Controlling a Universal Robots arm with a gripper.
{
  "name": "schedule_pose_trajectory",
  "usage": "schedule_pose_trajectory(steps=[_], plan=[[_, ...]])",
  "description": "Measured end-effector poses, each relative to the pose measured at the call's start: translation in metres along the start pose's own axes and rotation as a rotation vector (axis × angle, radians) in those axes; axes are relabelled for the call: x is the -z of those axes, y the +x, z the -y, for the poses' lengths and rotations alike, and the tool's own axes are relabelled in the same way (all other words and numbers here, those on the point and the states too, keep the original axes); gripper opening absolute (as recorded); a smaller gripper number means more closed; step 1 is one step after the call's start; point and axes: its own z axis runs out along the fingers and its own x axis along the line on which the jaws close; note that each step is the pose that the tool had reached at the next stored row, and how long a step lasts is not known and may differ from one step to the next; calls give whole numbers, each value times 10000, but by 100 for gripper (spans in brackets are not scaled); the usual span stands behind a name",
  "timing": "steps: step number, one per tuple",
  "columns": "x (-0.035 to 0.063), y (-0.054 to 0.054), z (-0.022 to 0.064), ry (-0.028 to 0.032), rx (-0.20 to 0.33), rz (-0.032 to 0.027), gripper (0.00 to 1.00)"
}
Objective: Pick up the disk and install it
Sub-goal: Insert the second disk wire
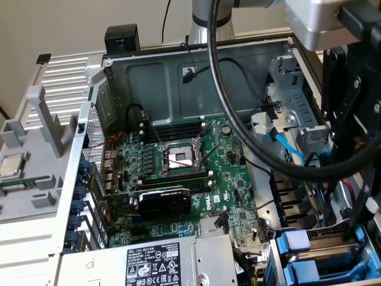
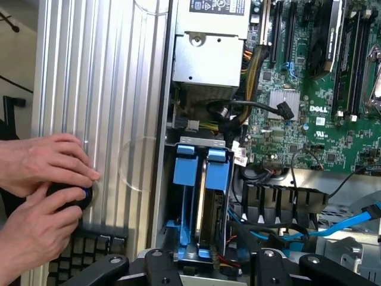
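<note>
End effector (image 1: 357, 202) low over the drive bay (image 2: 202, 142) at the exterior view's lower right, inside the open computer case (image 1: 178, 77); black linkages spread to either side of the bay's near end. Clamped or merely hovering: cannot tell. Disk (image 2: 213, 208): on edge in that bay, directly under the end effector, grey metal body in a blue plastic frame, blue tab toward the power-supply box (image 2: 208, 53). Fully seated or only partway in: cannot tell. Just beside it, toward the ribbed wall (image 2: 101, 89), a second blue carrier (image 2: 186, 179). Circuit board (image 2: 309, 89) on the opposite side. Off by the ribbed wall, a person's hands (image 2: 41, 167) around a black knob (image 2: 74, 196), near a keyboard (image 2: 89, 247). Probably dense and heavy for its size, rigid, smooth metal flanks liable to slip; probably sensitive to knocks and twisting. Safest hold, at a guess: squarely across the two broad flat faces near the middle, clear of the flexible blue tab.
</note>
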Motion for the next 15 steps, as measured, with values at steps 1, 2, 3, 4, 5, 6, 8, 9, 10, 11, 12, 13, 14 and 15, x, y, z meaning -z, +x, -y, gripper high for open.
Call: schedule_pose_trajectory(steps=[1, 2, 3, 4, 5, 6, 8, 9, 10, 11, 12, 13, 14, 15], plan=[[-4, 0, 0, -10, 2, 2, 52], [-6, 0, 1, -23, 6, 2, 52], [-9, 0, 2, -38, 9, 2, 52], [-10, 0, 3, -56, 11, 3, 50], [-13, 0, 6, -85, 14, 7, 50], [-16, 0, 8, -118, 17, 12, 50], [-21, 0, 11, -172, 21, 14, 42], [-23, 1, 14, -205, 26, 17, 42], [-27, 3, 23, -264, 33, 25, 42], [-29, 7, 31, -316, 41, 30, 42], [-30, 12, 44, -368, 49, 33, 42], [-32, 18, 57, -403, 55, 37, 42], [-34, 26, 73, -439, 62, 40, 42], [-36, 32, 83, -467, 66, 43, 42]])
